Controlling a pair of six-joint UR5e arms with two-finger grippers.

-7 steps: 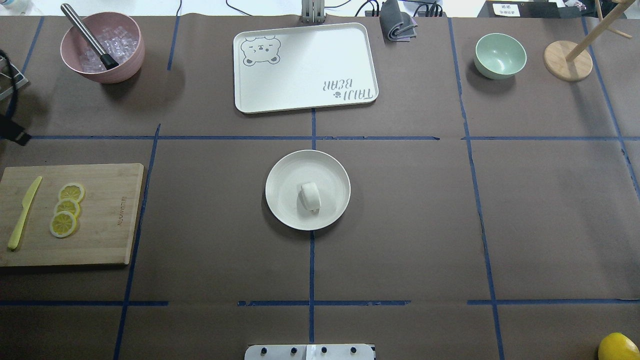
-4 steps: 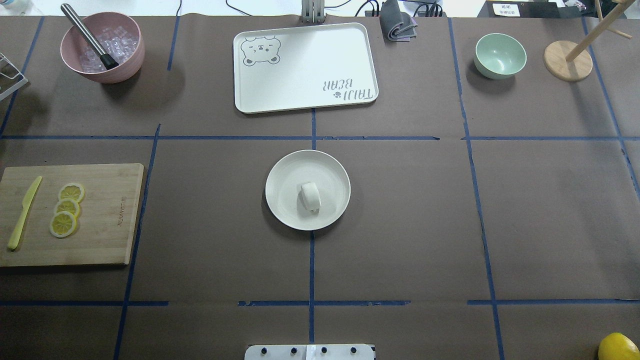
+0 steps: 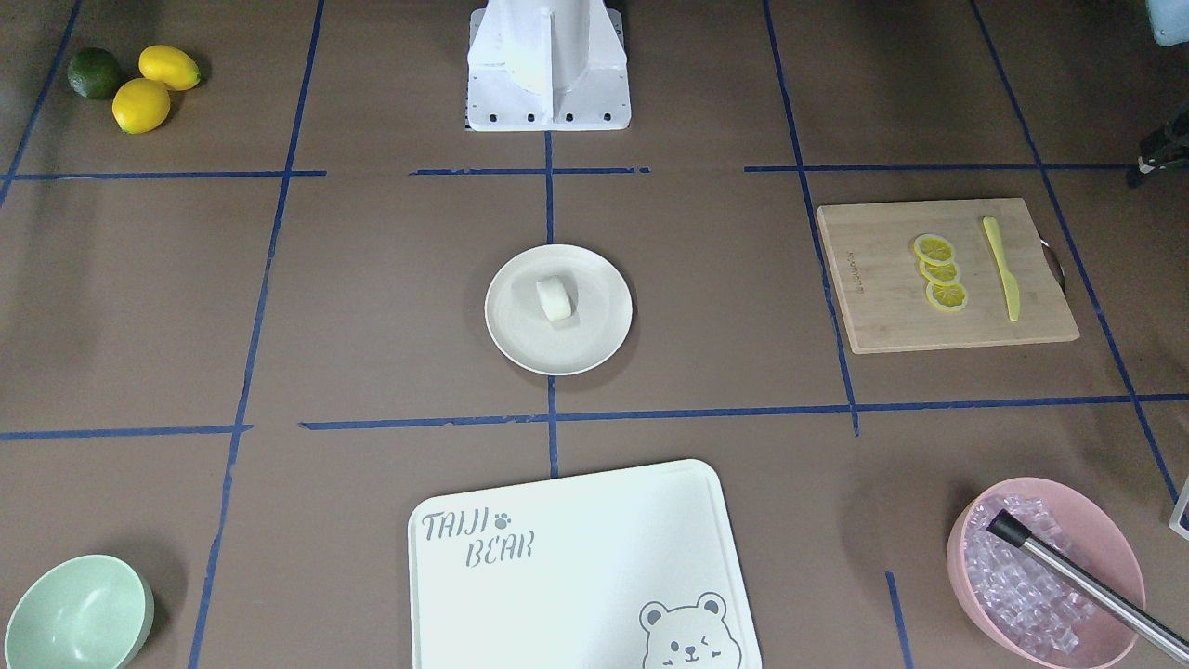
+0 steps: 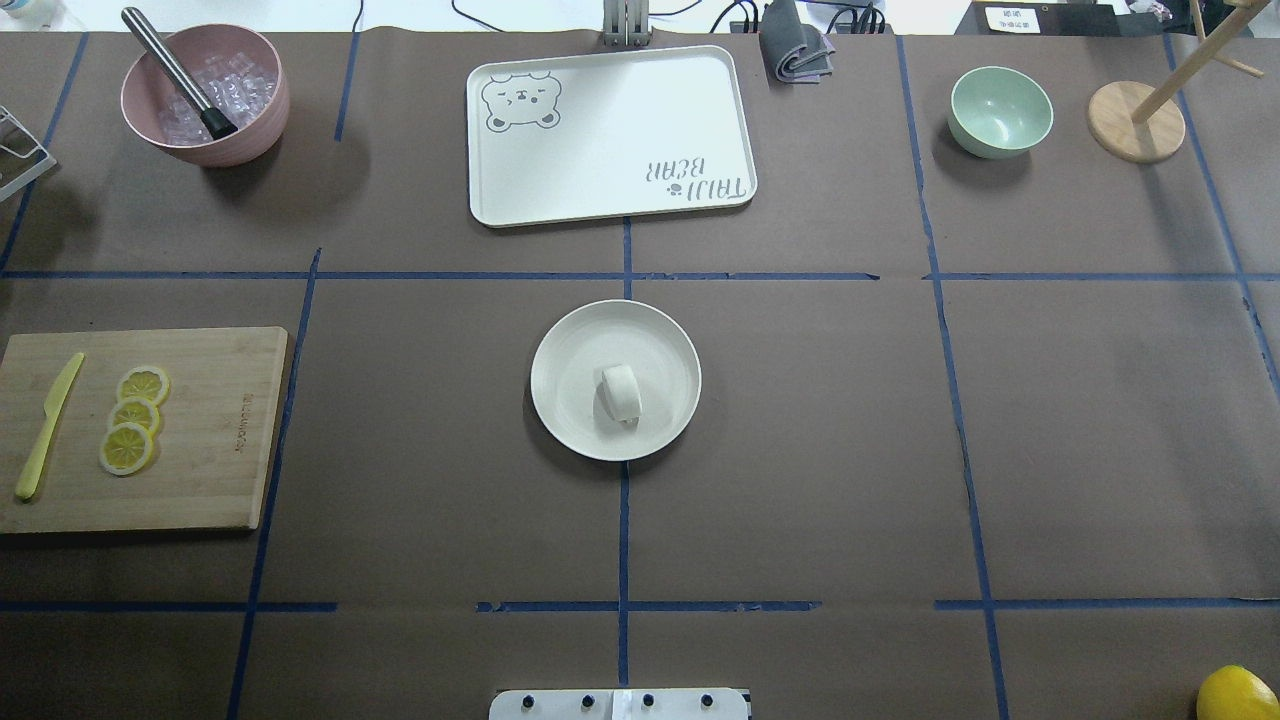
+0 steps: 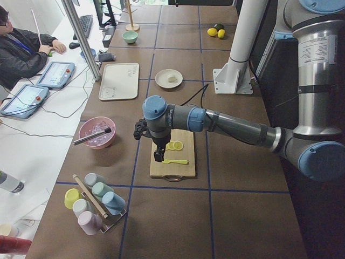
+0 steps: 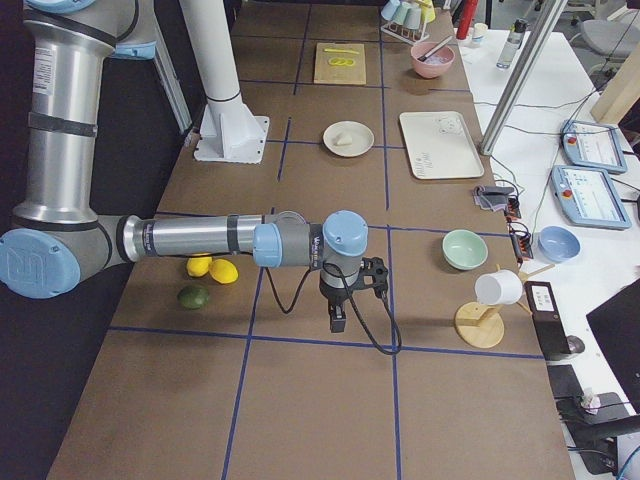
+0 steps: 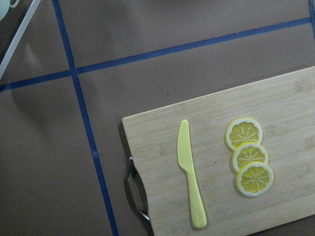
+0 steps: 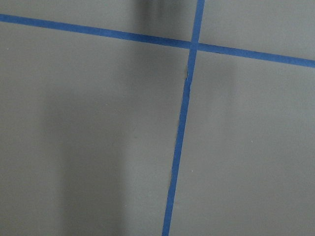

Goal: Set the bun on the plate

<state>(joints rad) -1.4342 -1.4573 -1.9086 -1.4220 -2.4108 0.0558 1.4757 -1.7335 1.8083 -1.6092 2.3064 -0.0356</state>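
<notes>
The bun [image 4: 621,393], a small white stubby lump, lies near the middle of the round cream plate [image 4: 560,340] at the table's centre; it also shows in the front-facing view as bun [image 3: 555,299] on plate [image 3: 599,339]. No gripper is near it. My left gripper [image 5: 159,155] hangs over the end of the cutting board in the exterior left view. My right gripper [image 6: 337,322] hangs over bare table in the exterior right view. I cannot tell whether either is open or shut. Both wrist views show no fingers.
A cutting board [image 4: 200,430] with lemon slices [image 4: 133,418] and a yellow knife [image 4: 47,425] lies at left. At the back stand a bear-printed board [image 4: 610,130], a pink bowl [image 4: 205,95], a mint bowl [image 4: 1000,110] and a wooden stand [image 4: 1135,120]. A person [image 5: 21,48] sits beyond.
A dark part of my left arm at the overhead view's left edge has gone out of that view. The bun and plate have not moved.
</notes>
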